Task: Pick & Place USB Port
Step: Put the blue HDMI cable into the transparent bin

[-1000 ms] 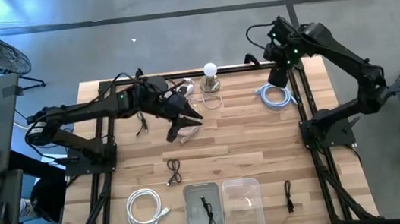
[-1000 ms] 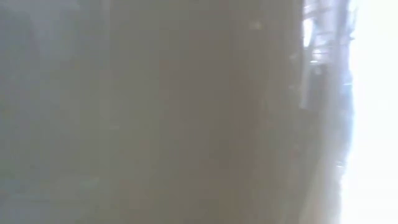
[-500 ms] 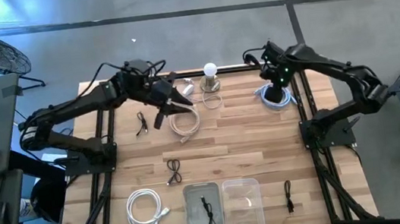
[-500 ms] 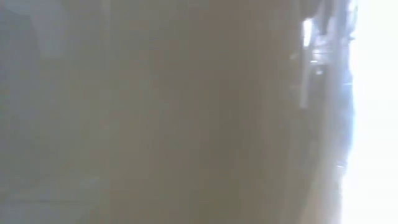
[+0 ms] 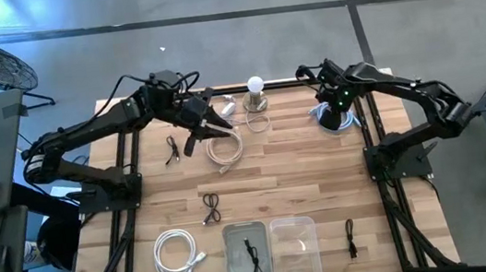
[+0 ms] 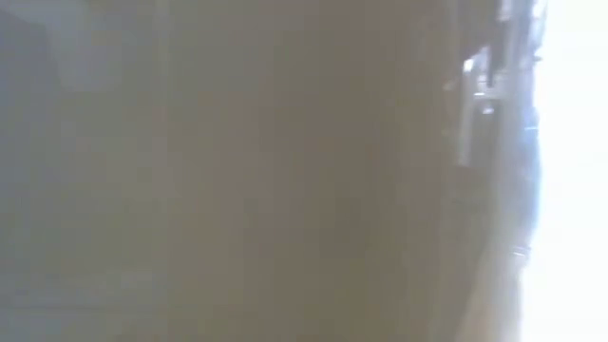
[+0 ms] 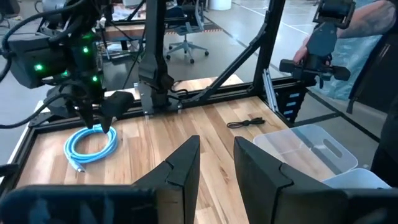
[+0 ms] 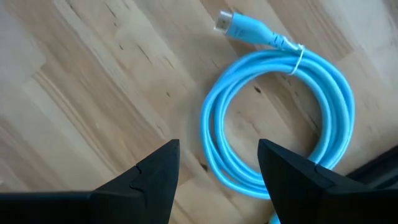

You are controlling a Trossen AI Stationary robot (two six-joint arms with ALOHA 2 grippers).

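Light blue coiled cable (image 8: pixel 280 124) lies flat on the wood, upper right of the high view (image 5: pixel 338 119).

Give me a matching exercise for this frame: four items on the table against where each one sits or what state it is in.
Items:
1. blue cable
2. white cable
3. right tool
4. beige cable

Descriptions:
A. coiled at the near left of the table
B. open, just above a coil
C. coiled at the far right, under a tool
D. lying mid-table near the left tool

Pairs: 1-C, 2-A, 3-B, 4-D
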